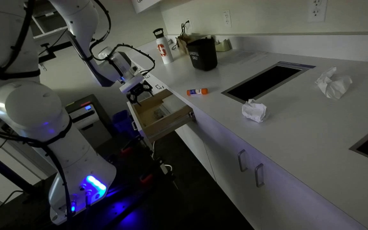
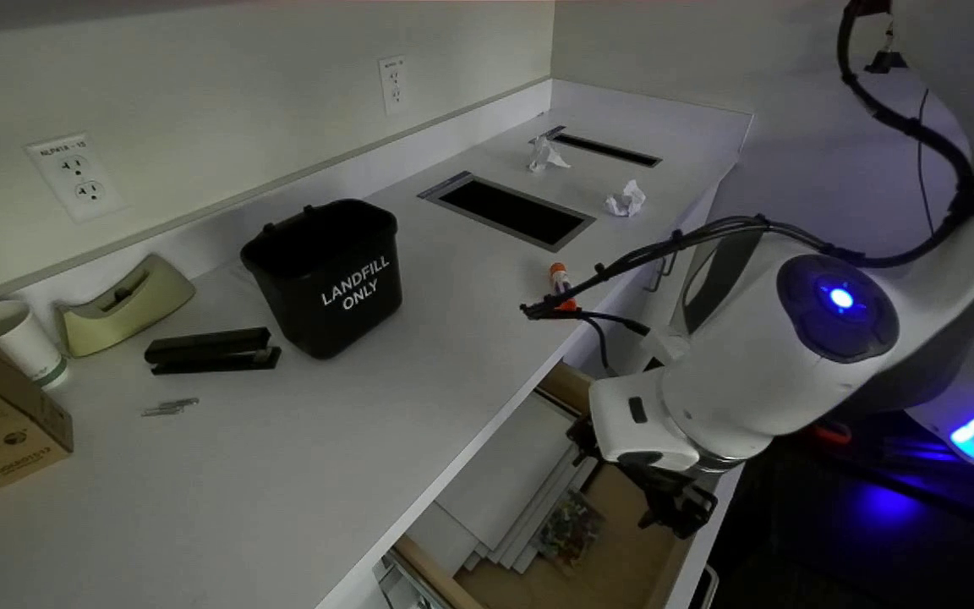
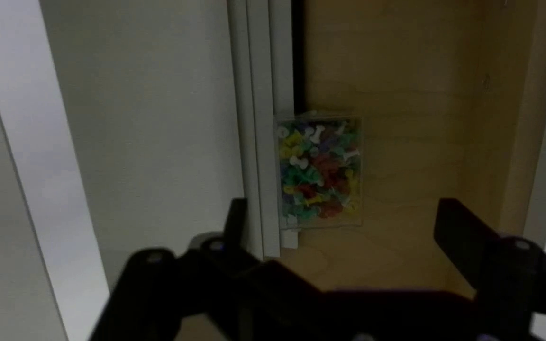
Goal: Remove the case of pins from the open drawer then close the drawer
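Note:
The case of pins (image 3: 320, 170) is a flat clear box of coloured push pins. It lies on the drawer floor against a stack of white sheets; it also shows in both exterior views (image 1: 160, 112) (image 2: 570, 529). The drawer (image 1: 168, 123) is pulled out, with tan wooden sides and a white front; its bare wooden bottom shows in the wrist view (image 3: 405, 156). My gripper (image 3: 341, 203) is open with nothing between its fingers. It hangs over the drawer in both exterior views (image 1: 145, 99) (image 2: 614, 495), apart from the case.
White sheets (image 2: 504, 465) fill the drawer's inner part. The counter (image 1: 299, 134) overhangs beside it. On it are an orange glue stick (image 1: 197, 91), a black bin (image 1: 202, 54), a white bottle (image 1: 164, 48), a stapler (image 2: 212, 351), a tape dispenser (image 2: 123, 309) and crumpled paper (image 1: 254, 111).

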Motion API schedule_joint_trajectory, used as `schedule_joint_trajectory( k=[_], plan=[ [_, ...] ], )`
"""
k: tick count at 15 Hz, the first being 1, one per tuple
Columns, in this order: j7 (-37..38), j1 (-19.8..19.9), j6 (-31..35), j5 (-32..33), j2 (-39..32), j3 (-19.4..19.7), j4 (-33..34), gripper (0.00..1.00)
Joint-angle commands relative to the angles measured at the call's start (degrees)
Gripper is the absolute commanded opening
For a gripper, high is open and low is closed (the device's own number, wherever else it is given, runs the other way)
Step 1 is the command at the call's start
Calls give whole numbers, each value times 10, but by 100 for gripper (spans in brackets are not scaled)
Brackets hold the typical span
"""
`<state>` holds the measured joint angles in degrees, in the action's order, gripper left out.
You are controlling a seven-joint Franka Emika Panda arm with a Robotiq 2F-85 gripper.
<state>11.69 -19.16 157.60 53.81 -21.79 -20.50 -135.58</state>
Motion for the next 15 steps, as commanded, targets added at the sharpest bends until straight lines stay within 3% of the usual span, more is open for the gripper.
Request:
schedule_joint_trajectory(
  k=[1,10,15],
  plan=[
    [-18,7,43,10,-52,8,31,100],
    [-5,-10,33,51,-142,34,109,100],
    [-24,0,26,40,-182,24,138,100]
  ],
)
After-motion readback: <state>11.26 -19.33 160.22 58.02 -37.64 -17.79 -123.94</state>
